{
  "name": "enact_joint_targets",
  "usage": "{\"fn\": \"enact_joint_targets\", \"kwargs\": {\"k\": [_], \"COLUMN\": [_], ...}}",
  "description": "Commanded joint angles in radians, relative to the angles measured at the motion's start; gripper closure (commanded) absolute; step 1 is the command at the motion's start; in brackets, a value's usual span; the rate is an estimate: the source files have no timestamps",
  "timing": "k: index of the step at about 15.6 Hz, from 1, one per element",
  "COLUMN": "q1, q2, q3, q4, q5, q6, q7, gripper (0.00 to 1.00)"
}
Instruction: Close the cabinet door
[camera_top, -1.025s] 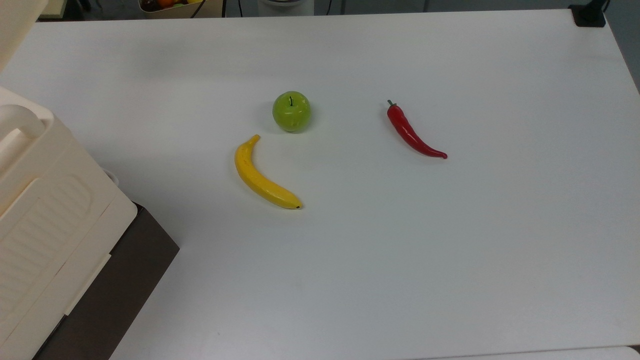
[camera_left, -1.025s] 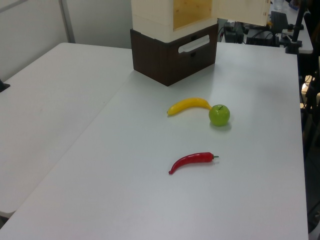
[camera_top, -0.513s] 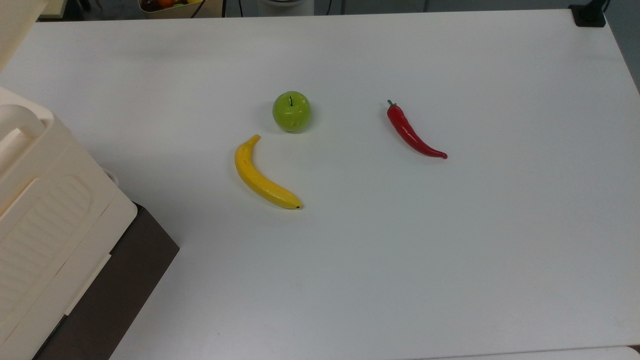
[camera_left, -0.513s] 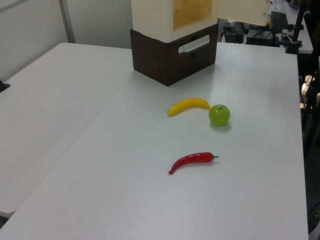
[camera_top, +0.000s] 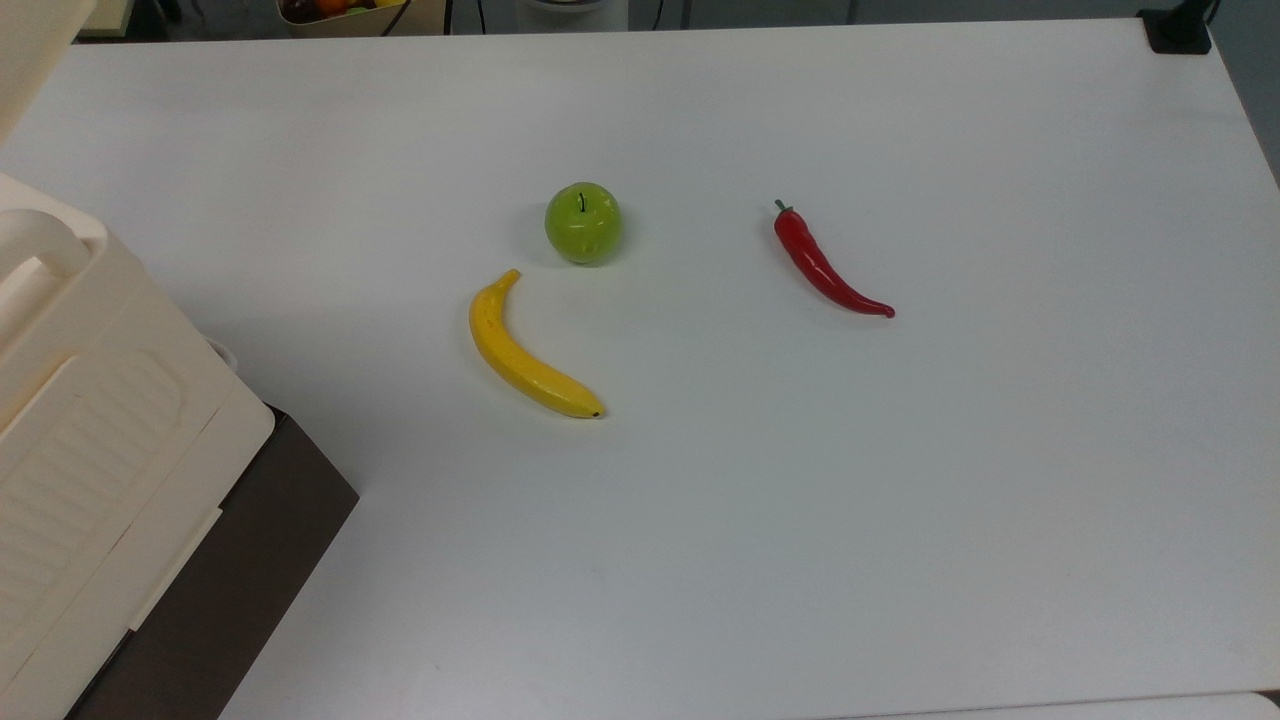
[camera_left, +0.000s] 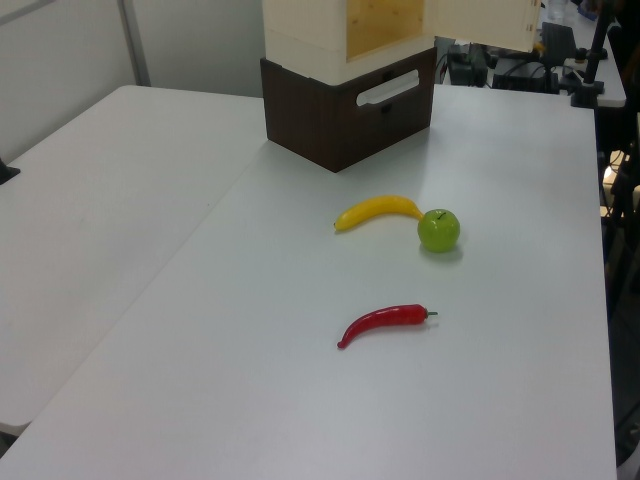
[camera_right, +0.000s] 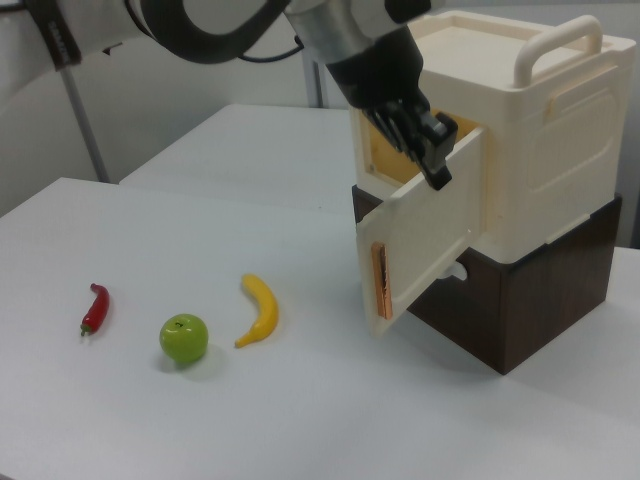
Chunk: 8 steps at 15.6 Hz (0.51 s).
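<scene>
Swinging cabinet door (camera_right: 425, 235) (outward, upright)

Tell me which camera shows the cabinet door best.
The right view: the cabinet door stands ajar with its whole face visible and the gripper at its top edge. The left view catches a strip at the frame's top; the top view catches a corner.

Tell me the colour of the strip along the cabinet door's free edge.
Copper-orange strip on the cream cabinet door, clearest in the right view.

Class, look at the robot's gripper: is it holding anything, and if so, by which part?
The gripper sits at the top edge of the open cabinet door, nearer the hinge than the outer corner. Whether it grips that edge or merely presses against it cannot be told.
</scene>
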Motion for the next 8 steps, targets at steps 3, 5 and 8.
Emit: {"fn": "enact_joint_targets", "kwargs": {"k": [3,5,8], "q1": [0.018,0.035,0.072], "q2": [-0.014,-0.003,0.002], "q3": [0.012,0.014,0.014], "q4": [-0.049,-0.049,-0.05], "q5": [0.024,0.062,0.074], "q6": [0.004,0.004,0.004], "q7": [-0.044,-0.041,-0.034], "gripper": [1.0,1.0,1.0]}}
